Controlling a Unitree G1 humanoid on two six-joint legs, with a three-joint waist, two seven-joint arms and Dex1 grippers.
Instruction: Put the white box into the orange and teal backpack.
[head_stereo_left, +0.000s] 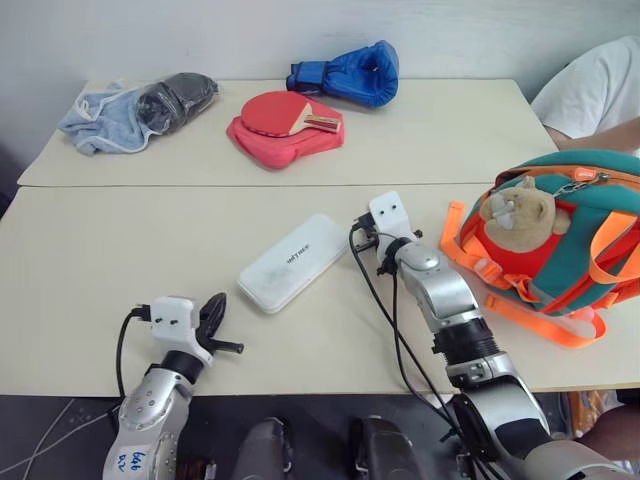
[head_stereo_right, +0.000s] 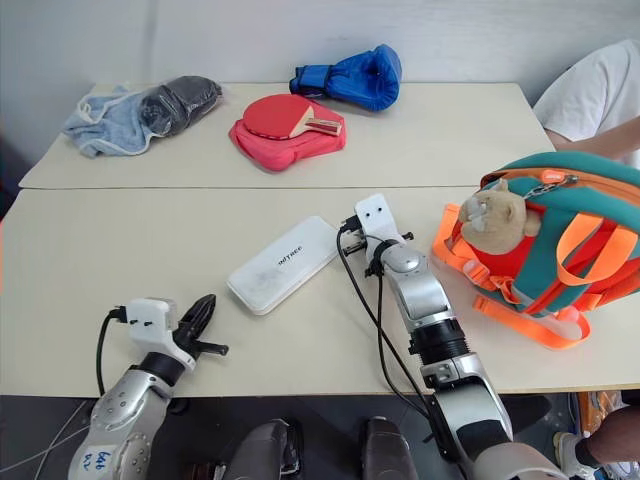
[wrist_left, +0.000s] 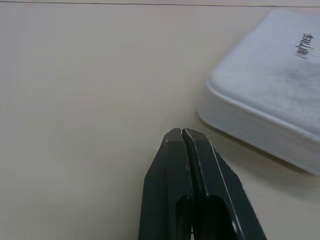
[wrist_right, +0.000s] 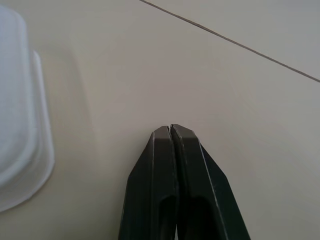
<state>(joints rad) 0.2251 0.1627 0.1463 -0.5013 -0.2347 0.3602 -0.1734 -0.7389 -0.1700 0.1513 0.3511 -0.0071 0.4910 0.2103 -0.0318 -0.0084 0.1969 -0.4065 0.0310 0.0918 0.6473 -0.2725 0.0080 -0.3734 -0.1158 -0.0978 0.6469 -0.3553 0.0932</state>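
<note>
White box (head_stereo_left: 292, 262) flat on table (head_stereo_left: 120, 250), between both tools, left tool (wrist_left: 182, 134) and right tool (wrist_right: 170, 129) pressed closed, empty

White box (head_stereo_left: 293, 262) at frame centre on near table (head_stereo_left: 120, 250), backpack (head_stereo_left: 560, 235) at right edge; paddle case (head_stereo_left: 285, 128), glove (head_stereo_left: 350, 74), cloth bundle (head_stereo_left: 135, 110) along top
</note>
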